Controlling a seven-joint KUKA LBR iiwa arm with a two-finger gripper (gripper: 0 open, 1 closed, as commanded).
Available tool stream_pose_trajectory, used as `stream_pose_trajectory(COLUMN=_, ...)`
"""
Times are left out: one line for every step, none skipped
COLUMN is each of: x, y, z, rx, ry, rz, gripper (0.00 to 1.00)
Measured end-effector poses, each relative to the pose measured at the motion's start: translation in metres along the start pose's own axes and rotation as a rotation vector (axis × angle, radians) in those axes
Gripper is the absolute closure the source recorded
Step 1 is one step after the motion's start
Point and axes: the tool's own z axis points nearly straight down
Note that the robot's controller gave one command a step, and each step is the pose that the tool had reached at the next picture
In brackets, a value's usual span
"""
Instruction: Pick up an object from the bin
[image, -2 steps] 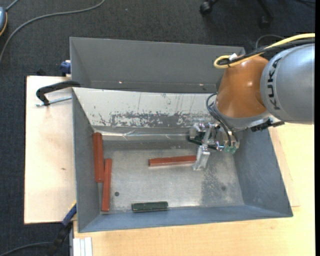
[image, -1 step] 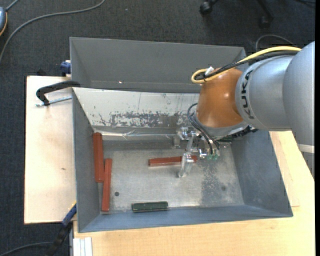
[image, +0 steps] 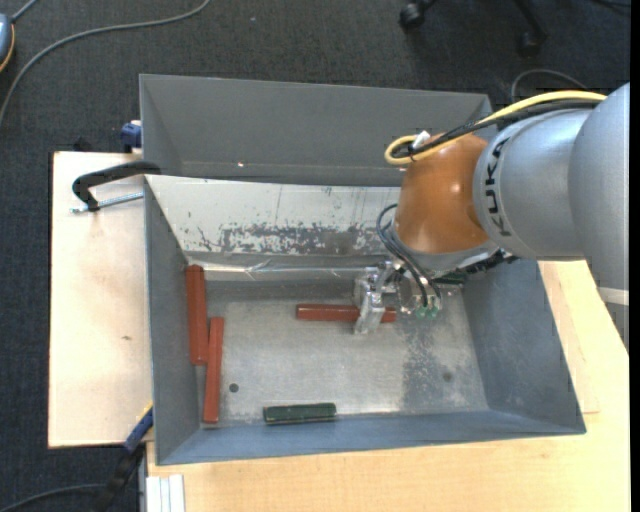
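Note:
A red-brown flat stick (image: 325, 313) lies across the middle of the bin floor, pointing left to right. My gripper (image: 374, 308) stands right at the stick's right end, with its metal fingers (image: 368, 296) down around that end. The stick's right tip shows just to the right of the fingers, and I cannot make out whether they are closed on it.
Two longer red-brown sticks (image: 196, 312) (image: 212, 368) lie lengthwise along the left wall. A dark green bar (image: 299, 412) lies by the front wall. The arm with its orange cover reaches in from the right, over the back right of the bin.

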Motion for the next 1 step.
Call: stream_pose_trajectory(x=0.0129, y=-0.0143, z=-0.1602, rx=0.002, ry=-0.013, rz=-0.241, gripper=1.0)
